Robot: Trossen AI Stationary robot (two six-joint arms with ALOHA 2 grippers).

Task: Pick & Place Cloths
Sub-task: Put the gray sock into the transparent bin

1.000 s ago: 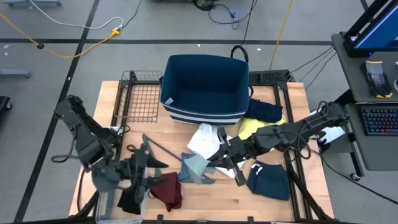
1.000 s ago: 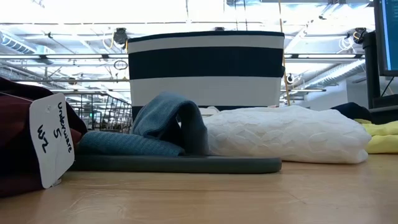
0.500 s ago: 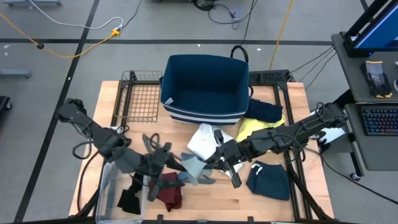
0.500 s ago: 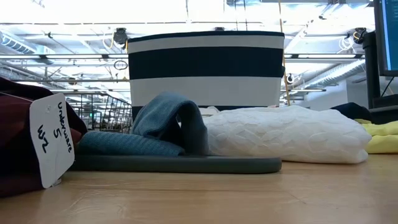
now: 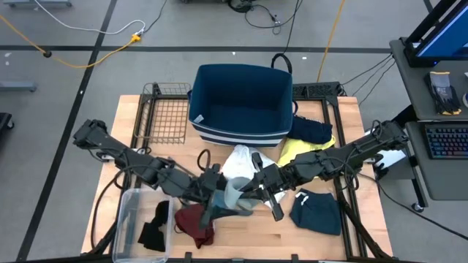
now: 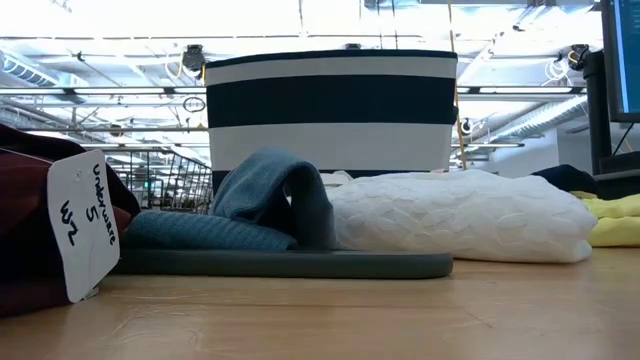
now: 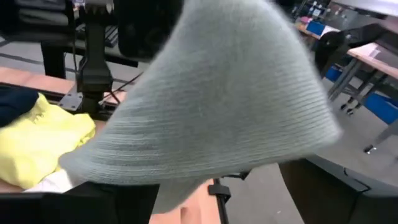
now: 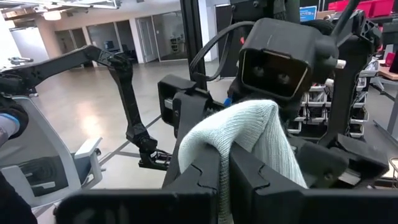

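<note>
The right gripper is clamped on the grey-green cloth — in its own wrist view the two dark fingers press together with the ribbed fabric draped over their tips. The left gripper sits just on the other side of the same cloth, facing the right one; its fingers are open, not closed on the fabric, and the cloth fills its wrist view. Beside the left gripper, toward the table's front edge, lies the maroon cloth, and beyond it a black cloth inside a clear plastic bin. Just behind both grippers rests the white cloth, touching the yellow cloth — farther back stands the navy striped basket. A dark teal cloth lies near the right arm's forearm, on the front side. From table height, a separate blue-teal cloth rests over a grey hanger, against the white cloth.
</note>
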